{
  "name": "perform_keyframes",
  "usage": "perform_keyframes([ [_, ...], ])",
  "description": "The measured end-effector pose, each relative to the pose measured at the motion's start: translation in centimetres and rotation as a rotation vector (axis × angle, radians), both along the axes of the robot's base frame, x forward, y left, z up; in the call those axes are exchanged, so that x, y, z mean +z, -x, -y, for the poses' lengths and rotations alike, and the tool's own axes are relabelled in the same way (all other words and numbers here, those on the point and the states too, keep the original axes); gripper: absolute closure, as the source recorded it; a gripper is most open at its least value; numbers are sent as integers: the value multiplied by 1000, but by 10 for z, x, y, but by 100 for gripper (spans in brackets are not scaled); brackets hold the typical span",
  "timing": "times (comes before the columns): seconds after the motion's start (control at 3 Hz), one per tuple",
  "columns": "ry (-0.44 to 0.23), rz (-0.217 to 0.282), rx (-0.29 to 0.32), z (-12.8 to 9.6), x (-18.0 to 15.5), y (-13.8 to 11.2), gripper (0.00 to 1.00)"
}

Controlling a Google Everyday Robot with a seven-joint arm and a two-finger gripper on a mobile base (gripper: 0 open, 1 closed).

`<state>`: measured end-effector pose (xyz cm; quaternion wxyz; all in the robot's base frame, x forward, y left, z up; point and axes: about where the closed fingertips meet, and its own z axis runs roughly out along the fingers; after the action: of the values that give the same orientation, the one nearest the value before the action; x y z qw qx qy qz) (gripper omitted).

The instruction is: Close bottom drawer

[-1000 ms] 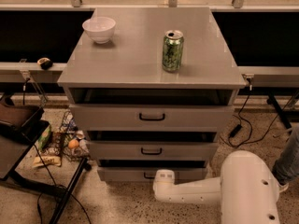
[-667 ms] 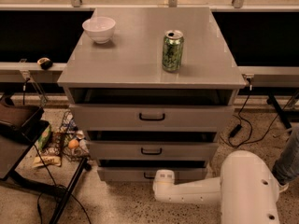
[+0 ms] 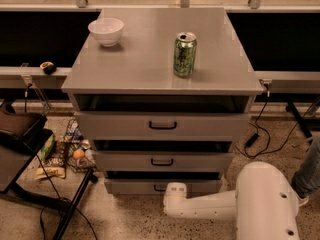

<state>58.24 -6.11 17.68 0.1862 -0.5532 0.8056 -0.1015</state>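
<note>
The bottom drawer (image 3: pixel 131 186), a flat grey metal front with a small black bar handle (image 3: pixel 158 188), sits low in the frame's centre and stands slightly out, with a dark gap above it. The gripper (image 3: pixel 172 189), at the end of a smooth, rounded white arm (image 3: pixel 235 205), is at that front by the handle; I cannot tell whether it grasps anything. On the matte grey cabinet top (image 3: pixel 150 69) stand a glossy white bowl (image 3: pixel 106 31) and a green can (image 3: pixel 184 54). Speckled terrazzo floor (image 3: pixel 125 219), with snack packets (image 3: pixel 59 154) at the left.
</note>
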Motion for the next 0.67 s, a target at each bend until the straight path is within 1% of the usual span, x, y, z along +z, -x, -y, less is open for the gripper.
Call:
perform_keyframes([
  [0.33, 0, 0, 0, 0, 0, 0, 0],
  [0.67, 0, 0, 0, 0, 0, 0, 0],
])
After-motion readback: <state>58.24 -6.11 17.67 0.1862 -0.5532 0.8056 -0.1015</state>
